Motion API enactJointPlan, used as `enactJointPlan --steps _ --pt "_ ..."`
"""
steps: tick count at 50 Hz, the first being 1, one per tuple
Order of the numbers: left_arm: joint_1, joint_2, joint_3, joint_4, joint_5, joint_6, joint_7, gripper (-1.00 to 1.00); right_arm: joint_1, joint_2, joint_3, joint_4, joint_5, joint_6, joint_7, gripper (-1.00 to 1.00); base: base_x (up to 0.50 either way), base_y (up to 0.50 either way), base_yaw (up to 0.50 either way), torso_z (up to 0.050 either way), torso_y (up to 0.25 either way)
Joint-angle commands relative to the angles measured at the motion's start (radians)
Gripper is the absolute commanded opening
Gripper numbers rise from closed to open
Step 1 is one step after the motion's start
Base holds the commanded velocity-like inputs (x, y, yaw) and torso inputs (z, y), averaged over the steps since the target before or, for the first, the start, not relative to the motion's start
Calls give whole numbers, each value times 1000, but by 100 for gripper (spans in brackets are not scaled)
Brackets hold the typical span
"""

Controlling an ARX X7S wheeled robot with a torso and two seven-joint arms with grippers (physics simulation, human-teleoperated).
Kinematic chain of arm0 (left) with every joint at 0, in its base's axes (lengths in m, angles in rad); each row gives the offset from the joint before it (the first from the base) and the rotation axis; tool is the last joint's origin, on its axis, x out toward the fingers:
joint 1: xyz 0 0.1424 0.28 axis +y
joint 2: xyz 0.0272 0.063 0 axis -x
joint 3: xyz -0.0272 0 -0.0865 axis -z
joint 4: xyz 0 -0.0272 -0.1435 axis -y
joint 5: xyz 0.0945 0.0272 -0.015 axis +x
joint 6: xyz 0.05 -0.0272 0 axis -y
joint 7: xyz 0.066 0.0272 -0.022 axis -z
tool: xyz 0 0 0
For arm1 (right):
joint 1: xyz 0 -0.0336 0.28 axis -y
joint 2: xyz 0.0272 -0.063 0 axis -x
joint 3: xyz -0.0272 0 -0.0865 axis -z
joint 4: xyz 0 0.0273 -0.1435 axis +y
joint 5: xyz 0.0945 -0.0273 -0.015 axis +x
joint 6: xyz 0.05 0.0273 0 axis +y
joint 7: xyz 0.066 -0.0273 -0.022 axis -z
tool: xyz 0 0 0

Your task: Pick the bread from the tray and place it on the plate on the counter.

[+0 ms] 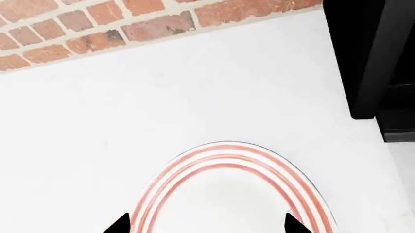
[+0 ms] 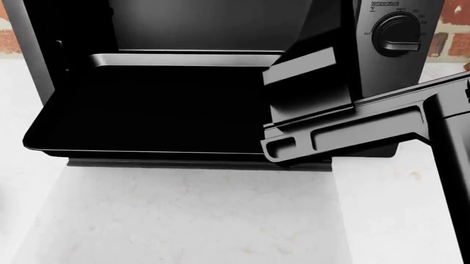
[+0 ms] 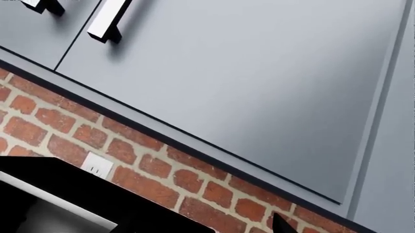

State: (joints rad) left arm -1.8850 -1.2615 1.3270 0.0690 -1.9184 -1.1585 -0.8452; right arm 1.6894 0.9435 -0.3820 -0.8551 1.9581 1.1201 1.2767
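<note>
The plate, with a red-and-white striped rim and a pale centre, lies on the white counter in the left wrist view. My left gripper hovers over it, open and empty, its two black fingertips wide apart across the plate. The black tray sticks out of the open toaster oven in the head view; no bread shows on it or in any view. My right gripper points up at the wall. One fingertip shows far to one side and nothing is between the jaws.
The black toaster oven stands on the counter against a brick wall, and its side is close to the plate. My right arm crosses in front of the oven. Grey wall cabinets hang above.
</note>
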Motion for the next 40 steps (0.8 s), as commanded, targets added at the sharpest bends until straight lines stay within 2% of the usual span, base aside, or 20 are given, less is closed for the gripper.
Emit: enactJointPlan --steps 1,5,6,11,23,31,33,40 --pt "-124 40 -64 23 2 -66 5 100 2 12 2 -8 14 -12 6 100 0 0 0 0 0" --pt "-156 30 -80 43 -37 -80 -27 100 -4 20 9 -15 18 -19 6 100 0 0 0 0 0" --pt "-160 16 -89 44 -11 -83 5 100 -2 23 10 -15 20 -21 6 100 0 0 0 0 0" --pt "-164 0 -110 83 -31 -48 -8 100 6 27 12 -15 27 -24 8 100 0 0 0 0 0" --pt "-224 -25 -147 154 -150 -56 -111 100 -21 34 27 -22 2 -30 -14 100 0 0 0 0 0" --pt "-278 -28 -175 160 -184 -109 -121 100 -10 42 22 -31 26 -39 3 100 0 0 0 0 0" --pt "-291 -40 -188 155 -163 -139 -87 100 -7 43 21 -32 31 -41 5 100 0 0 0 0 0" --pt "-350 -70 -204 184 -257 -195 -160 100 4 49 21 -33 45 -46 9 100 0 0 0 0 0"
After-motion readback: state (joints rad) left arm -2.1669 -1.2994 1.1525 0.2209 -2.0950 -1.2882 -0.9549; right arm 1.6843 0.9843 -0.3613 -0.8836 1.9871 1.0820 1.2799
